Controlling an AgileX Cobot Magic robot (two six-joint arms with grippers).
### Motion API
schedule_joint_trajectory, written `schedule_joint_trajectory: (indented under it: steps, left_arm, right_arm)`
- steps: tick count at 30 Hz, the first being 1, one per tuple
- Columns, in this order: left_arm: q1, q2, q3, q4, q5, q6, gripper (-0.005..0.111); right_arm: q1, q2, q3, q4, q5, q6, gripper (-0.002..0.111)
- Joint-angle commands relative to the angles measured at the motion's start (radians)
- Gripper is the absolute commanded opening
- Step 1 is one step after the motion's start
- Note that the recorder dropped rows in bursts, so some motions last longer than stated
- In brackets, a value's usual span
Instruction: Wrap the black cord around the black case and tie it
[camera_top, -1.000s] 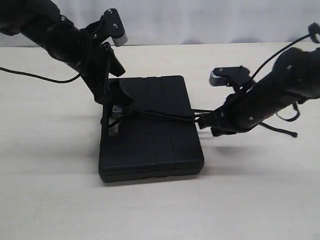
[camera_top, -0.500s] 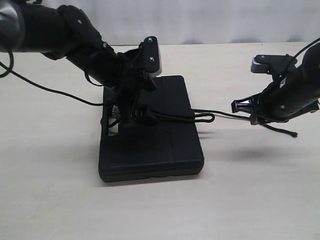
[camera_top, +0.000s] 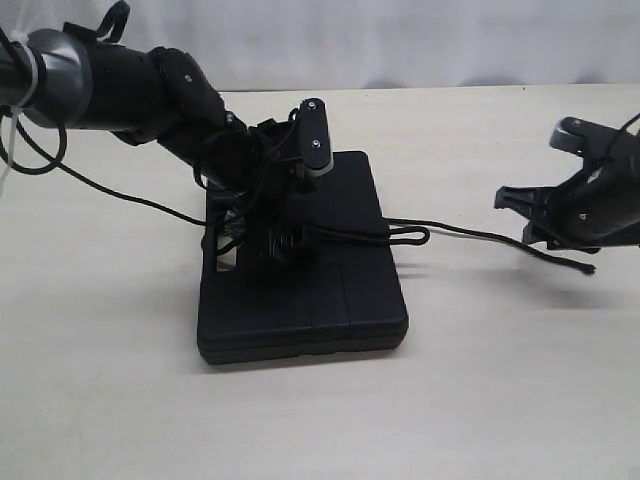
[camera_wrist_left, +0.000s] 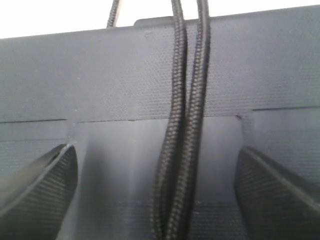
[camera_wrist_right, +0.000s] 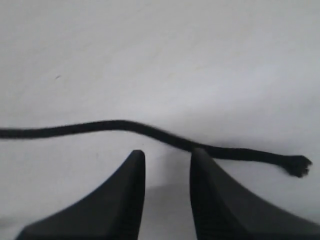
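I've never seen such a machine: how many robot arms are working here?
2. The left arm leans over the black case, above the black cord on its lid; the right arm hangs over the table by the cord's loose end.

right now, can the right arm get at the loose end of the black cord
Probably yes: the black cord's frayed end lies on the table just past the open right fingers, unobstructed.

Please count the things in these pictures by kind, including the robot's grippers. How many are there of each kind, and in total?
Black case: 1
Black cord: 1
Grippers: 2, the left gripper and the right gripper
Total: 4
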Motion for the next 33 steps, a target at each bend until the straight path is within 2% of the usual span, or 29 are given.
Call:
schedule_joint_trajectory:
  steps: [1,5,7,8,11,12,15,16,17,20,24,27,33]
  left_arm:
    - [-0.003,0.004,0.0,-0.007,-0.04,0.002,0.079]
    - [-0.003,0.004,0.0,-0.005,-0.041,0.002,0.079]
    - [-0.003,0.004,0.0,-0.005,-0.041,0.002,0.079]
    - [-0.003,0.004,0.0,-0.005,-0.041,0.002,0.079]
    - [-0.003,0.004,0.0,-0.005,-0.04,0.002,0.079]
    - [-0.003,0.004,0.0,-0.005,-0.04,0.002,0.079]
    - [-0.003,0.004,0.0,-0.005,-0.04,0.002,0.079]
    - [-0.003,0.004,0.0,-0.005,-0.04,0.002,0.079]
    - [-0.003,0.004,0.0,-0.005,-0.04,0.002,0.079]
    - [-0.003,0.004,0.0,-0.005,-0.04,0.002,0.079]
    - [-0.003,0.004,0.0,-0.005,-0.04,0.002,0.079]
    - [-0.003,0.004,0.0,-0.005,-0.04,0.002,0.079]
    - [-0.003,0.004,0.0,-0.003,-0.04,0.002,0.079]
  right_arm:
    - [-0.066,0.03,0.003,0.251,-0.03,-0.054,0.03]
    - [-0.038,0.032,-0.002,0.528,-0.024,-0.345,0.03]
    - [0.017,0.032,-0.023,0.53,-0.024,-0.619,0.03]
    - [0.033,0.032,-0.036,0.504,-0.014,-0.644,0.03]
    - [0.057,0.034,-0.103,0.335,0.056,-0.543,0.03]
    - [0.059,0.043,-0.148,0.173,0.122,-0.4,0.03]
    - [0.062,0.067,-0.236,-0.163,0.263,-0.18,0.031]
    - [0.062,0.075,-0.265,-0.235,0.305,-0.15,0.034]
    - [0.062,0.092,-0.309,-0.336,0.408,-0.144,0.042]
    - [0.062,0.123,-0.351,-0.366,0.493,-0.24,0.056]
    - [0.074,0.174,-0.351,-0.317,0.462,-0.32,0.057]
    - [0.136,0.215,-0.351,-0.312,0.447,-0.432,0.057]
    - [0.214,0.235,-0.353,-0.636,0.397,-0.207,0.057]
